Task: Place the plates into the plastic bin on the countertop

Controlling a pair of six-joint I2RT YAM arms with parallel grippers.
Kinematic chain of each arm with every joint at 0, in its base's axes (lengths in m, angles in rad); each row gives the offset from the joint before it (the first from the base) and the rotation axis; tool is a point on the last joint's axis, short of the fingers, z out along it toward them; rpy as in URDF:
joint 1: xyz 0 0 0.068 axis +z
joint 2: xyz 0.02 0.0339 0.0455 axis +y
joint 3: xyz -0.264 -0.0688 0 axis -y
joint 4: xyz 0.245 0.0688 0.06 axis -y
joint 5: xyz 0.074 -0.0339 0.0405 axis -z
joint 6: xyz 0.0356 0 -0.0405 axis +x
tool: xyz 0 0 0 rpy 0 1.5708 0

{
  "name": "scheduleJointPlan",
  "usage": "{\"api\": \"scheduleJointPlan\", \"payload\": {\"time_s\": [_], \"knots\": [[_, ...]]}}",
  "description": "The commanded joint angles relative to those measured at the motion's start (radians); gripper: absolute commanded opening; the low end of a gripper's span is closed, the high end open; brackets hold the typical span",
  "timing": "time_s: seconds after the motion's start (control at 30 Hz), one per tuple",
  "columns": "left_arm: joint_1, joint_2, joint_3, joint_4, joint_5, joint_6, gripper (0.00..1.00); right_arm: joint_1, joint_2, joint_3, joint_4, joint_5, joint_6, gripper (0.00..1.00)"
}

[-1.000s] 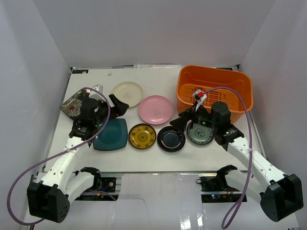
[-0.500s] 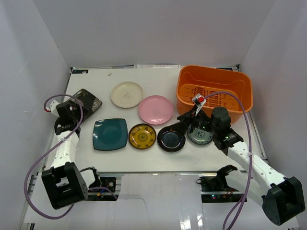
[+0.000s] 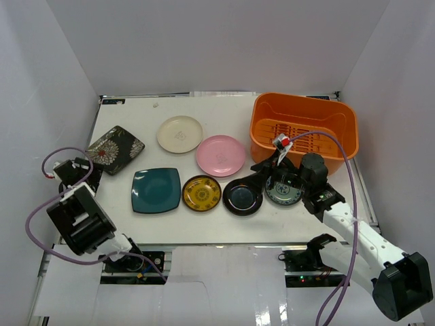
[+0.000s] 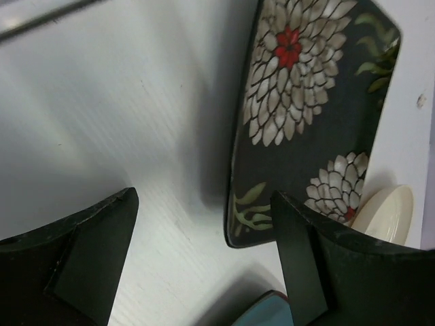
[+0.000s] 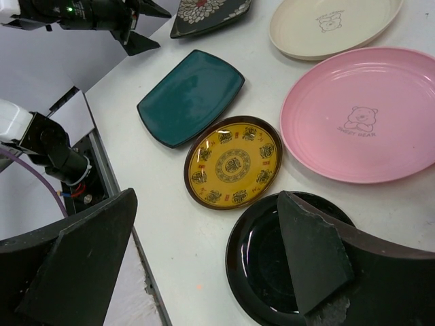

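Note:
Seven plates lie on the white countertop: square dark floral, round cream, pink, square teal, yellow-brown patterned, glossy black and blue-green patterned, which is partly under my right arm. The orange plastic bin stands at the back right with no plate in it. My left gripper is open and empty, just short of the floral plate. My right gripper is open and empty, one finger over the black plate.
White walls close in the left, back and right. The left arm is folded tight against the left wall. The right wrist view also shows the teal, yellow-brown, pink and cream plates.
My left arm has swung back from over the plates to the far left edge. The floral plate, partly hidden by it before, still lies flat. My right arm has hardly moved.

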Motion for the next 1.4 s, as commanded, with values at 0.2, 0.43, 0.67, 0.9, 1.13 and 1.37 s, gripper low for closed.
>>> {"api": "scheduleJointPlan", "payload": {"time_s": [0.2, 0.43, 0.67, 0.9, 1.13, 1.37], "knots": [[0.002, 0.278, 0.083, 0.194, 0.24, -0.015, 0.85, 0.006, 0.036, -0.006, 0.063, -0.004, -0.011, 0.89], [-0.051, 0.437, 0.098, 0.331, 0.266, -0.091, 0.61, 0.009, 0.094, -0.003, 0.07, 0.017, -0.016, 0.88], [-0.101, 0.47, 0.029, 0.53, 0.286, -0.211, 0.0, 0.017, 0.128, 0.034, 0.018, 0.03, -0.027, 0.88], [-0.108, 0.255, -0.014, 0.679, 0.323, -0.384, 0.0, 0.066, 0.246, 0.14, 0.014, 0.043, 0.01, 0.9], [-0.262, -0.134, 0.029, 0.413, 0.293, -0.343, 0.0, 0.125, 0.398, 0.362, -0.019, 0.083, 0.028, 0.97], [-0.502, -0.314, -0.005, 0.198, 0.323, -0.245, 0.0, 0.124, 0.522, 0.655, -0.221, 0.203, -0.054, 0.91]]}}
